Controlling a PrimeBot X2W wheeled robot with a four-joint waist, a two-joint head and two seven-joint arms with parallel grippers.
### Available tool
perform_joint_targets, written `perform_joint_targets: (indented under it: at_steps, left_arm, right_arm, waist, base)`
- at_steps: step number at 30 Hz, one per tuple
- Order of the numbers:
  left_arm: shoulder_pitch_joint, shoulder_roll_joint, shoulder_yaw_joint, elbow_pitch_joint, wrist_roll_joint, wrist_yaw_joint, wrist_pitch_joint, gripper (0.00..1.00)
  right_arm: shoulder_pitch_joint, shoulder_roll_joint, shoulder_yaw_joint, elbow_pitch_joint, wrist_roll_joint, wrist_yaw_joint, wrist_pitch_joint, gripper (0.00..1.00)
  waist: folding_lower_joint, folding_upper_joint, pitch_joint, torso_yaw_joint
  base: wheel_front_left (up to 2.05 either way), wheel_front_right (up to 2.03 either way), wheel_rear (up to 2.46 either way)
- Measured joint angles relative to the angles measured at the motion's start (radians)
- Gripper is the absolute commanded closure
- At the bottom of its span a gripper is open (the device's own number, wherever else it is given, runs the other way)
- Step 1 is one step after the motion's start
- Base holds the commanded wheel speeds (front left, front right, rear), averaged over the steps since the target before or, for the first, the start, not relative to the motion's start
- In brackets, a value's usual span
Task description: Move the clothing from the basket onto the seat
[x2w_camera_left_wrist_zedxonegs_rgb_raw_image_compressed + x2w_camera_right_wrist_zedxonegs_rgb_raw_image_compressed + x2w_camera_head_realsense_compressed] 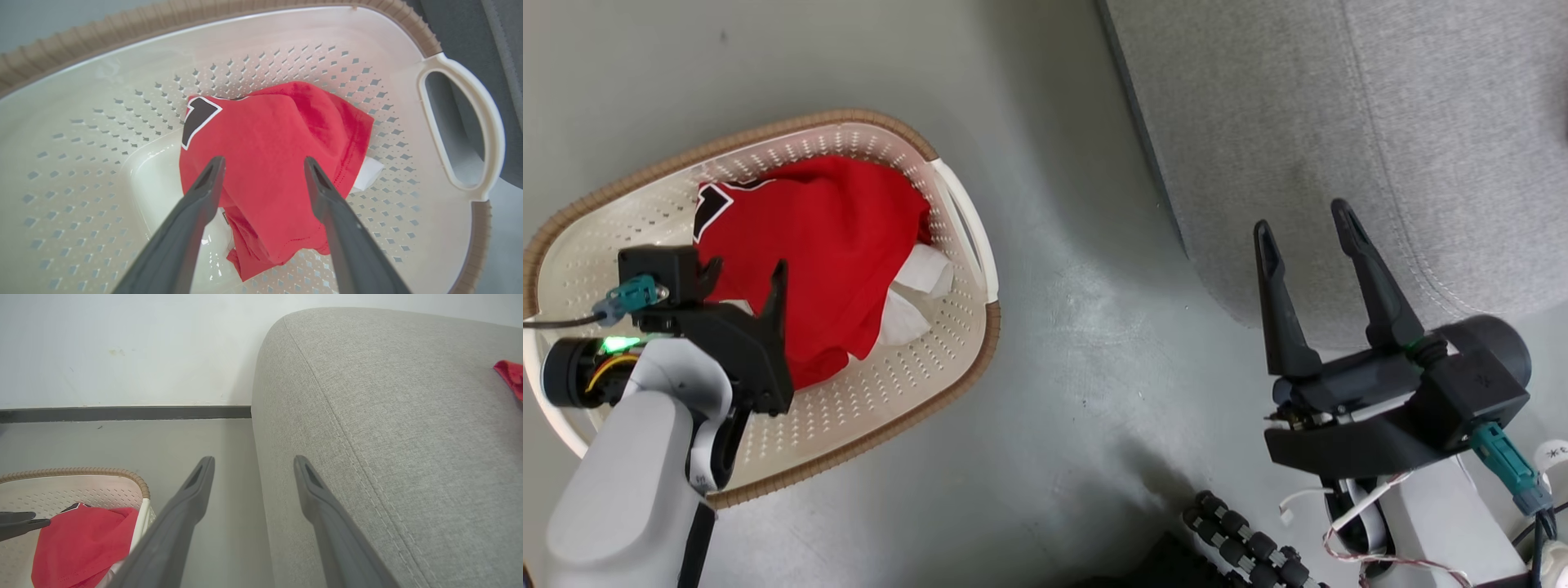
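Left gripper (pixel 745 273) hung over the basket (pixel 915 384), fingers spread, nothing held, aimed down at the red jersey (pixel 825 237); contact with the cloth unclear. White garment (pixel 923 286) stuck out from under the jersey, by the handle-side wall. Right gripper (pixel 1303 219) was spread wide and empty at the seat (pixel 1380 98) corner edge. Bare floor (pixel 1078 327) ran between basket and seat. A second red piece (pixel 510 373) lay on the seat.
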Motion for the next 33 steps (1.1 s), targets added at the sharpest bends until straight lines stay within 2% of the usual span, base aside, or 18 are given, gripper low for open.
perform_joint_targets:
  at_steps: [14,33]
  left_arm:
    - [-0.097,-0.041,-0.014,0.105,0.000,-0.018,-0.002,0.00]
    - [-0.190,-0.076,-0.029,0.218,0.001,-0.052,-0.059,0.00]
  right_arm:
    - [-0.018,-0.011,0.006,-0.018,-0.036,0.006,0.000,0.00]
    - [0.054,-0.011,0.035,-0.045,-0.045,-0.002,0.000,0.00]
  waist:
    - [0.0000,0.0000,0.053,0.042]
    - [-0.0001,0.0000,0.114,0.078]
  base:
    - [0.00,0.00,0.00]
    - [0.00,0.00,0.00]
